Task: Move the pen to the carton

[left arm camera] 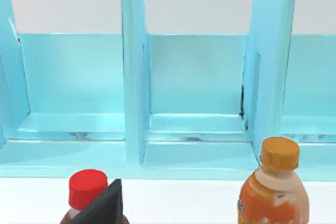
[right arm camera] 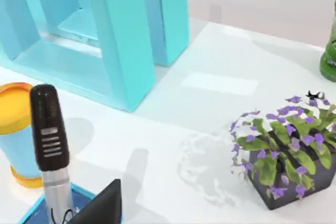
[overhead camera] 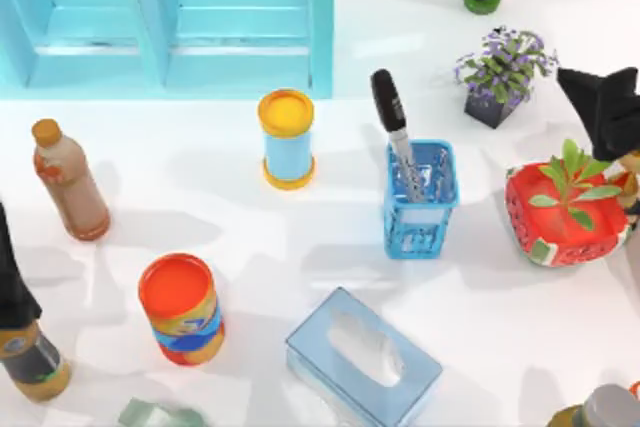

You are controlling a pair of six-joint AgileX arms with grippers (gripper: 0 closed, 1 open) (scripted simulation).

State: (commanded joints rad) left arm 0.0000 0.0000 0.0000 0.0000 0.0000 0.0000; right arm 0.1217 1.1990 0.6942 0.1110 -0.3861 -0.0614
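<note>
**At the blue basket: pen not yet picked up**

Near the counter's [overhead camera: 480, 327] middle right, the pen [overhead camera: 392, 122] stands cap-up in the blue basket [overhead camera: 420, 202], leaning toward the back. You are at the reaching step. The right claw [overhead camera: 600, 102] hangs at the right edge above the red pot [overhead camera: 560, 222], apart from the pen; whether it is spread or pressed together I cannot tell. The left arm waits at the left edge. Its claw is partly visible from above.

Next, bring the right claw over the black cap, pinch it, and lift straight up clear of the basket. The carton is probably the clear blue tissue box [overhead camera: 362, 357] near the front, though that is a guess.

Count: one pen, one basket, two round cans, two potted plants, one tissue box, one blue shelf unit, at least four bottles.
</note>
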